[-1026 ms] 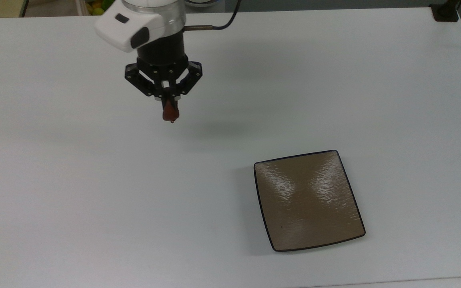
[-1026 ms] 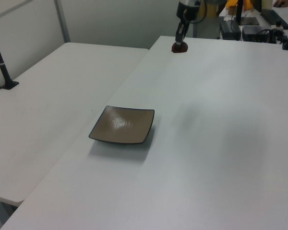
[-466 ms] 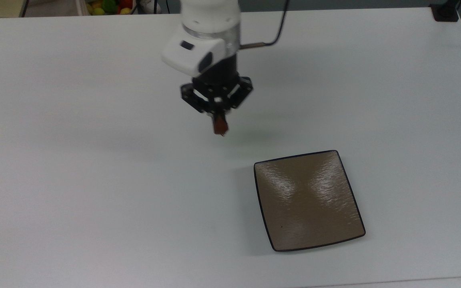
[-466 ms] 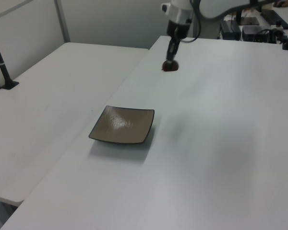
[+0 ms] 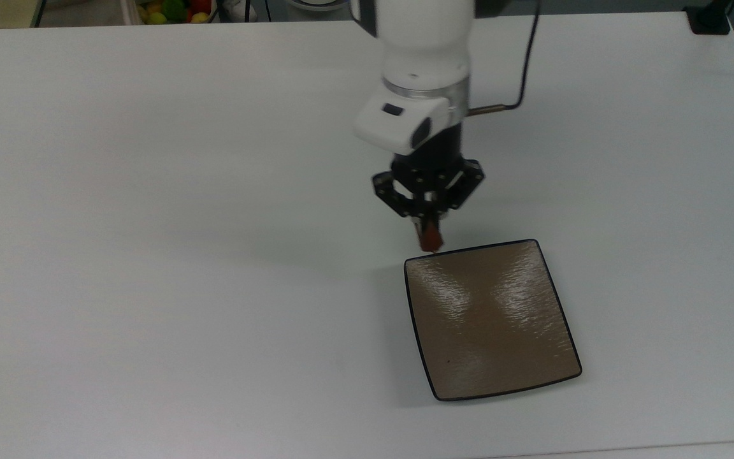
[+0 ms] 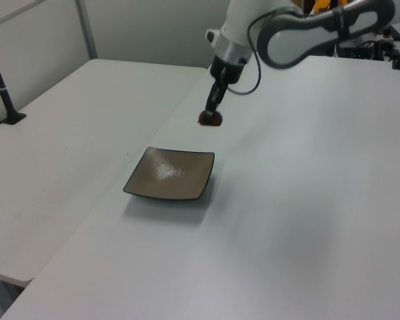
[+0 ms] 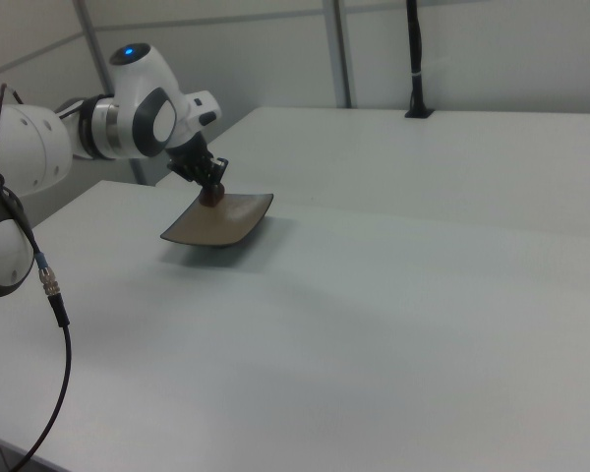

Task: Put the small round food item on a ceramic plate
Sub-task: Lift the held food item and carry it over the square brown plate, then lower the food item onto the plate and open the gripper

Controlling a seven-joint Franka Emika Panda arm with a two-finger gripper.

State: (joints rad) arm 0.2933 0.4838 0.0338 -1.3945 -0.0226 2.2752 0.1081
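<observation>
Just above the plate's upper-left corner in the top view, my gripper had arrived, having swung in half a second from the middle of the frame and, a second back, from the upper left. That sweep brought the small round food item almost to the far edge of the ceramic plate, so I judged the carry nearly done, with only a short reach over the rim and a lowering left. My gripper was pinched narrow on the reddish-brown lump, which hung from the fingertips clear of the worktop. In the left view it sat up and right of the plate, not yet over it. In the right view the item seemed at the plate's back edge.
</observation>
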